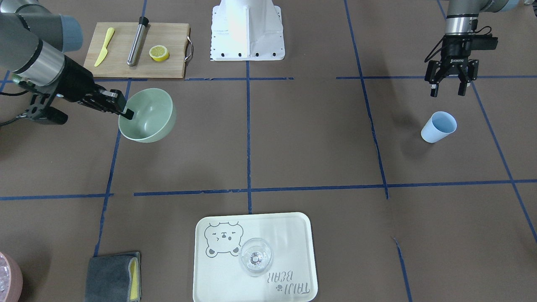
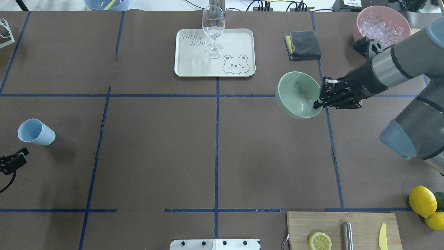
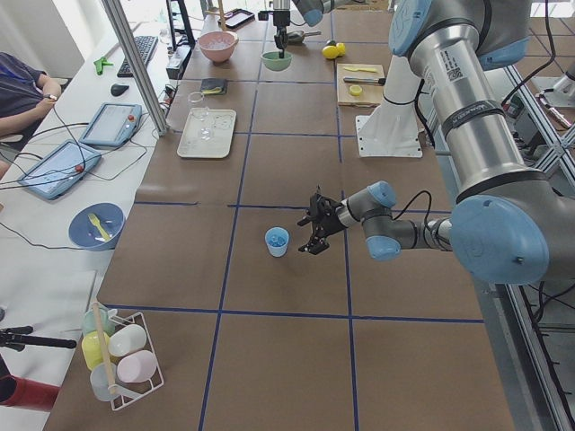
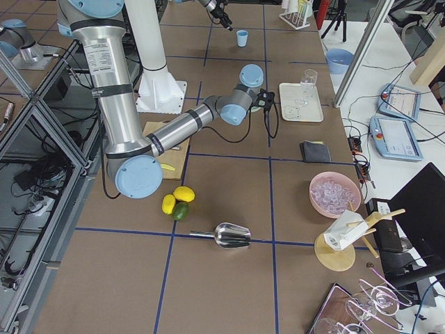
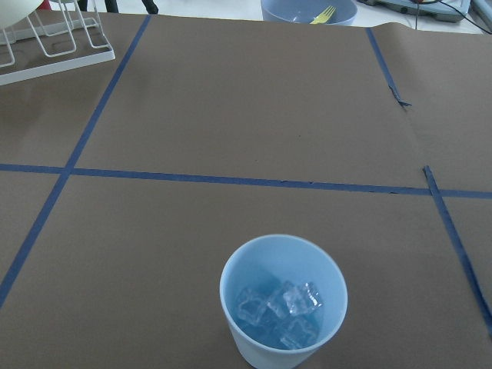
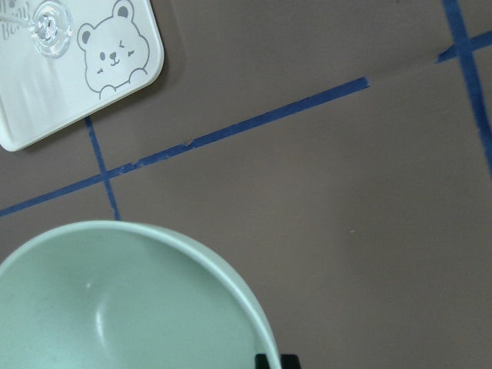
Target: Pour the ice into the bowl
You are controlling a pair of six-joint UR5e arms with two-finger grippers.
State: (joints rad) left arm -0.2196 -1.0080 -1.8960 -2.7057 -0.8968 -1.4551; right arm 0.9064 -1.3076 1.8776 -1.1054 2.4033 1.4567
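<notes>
**At 2 o'clock on the desk (image 2: 156,156): bowl (image 2: 296,95) held, ice (image 5: 280,311) not yet poured**

Seen from overhead, the right hand (image 2: 318,103) is closed on the rim of the tilted bowl. At 9 o'clock the ice lies in the blue cup (image 2: 34,132). The left hand (image 1: 449,87) hovers near it, its fingers apart and empty. I judge the next move is to grasp the cup and bring it to the bowl.
</notes>
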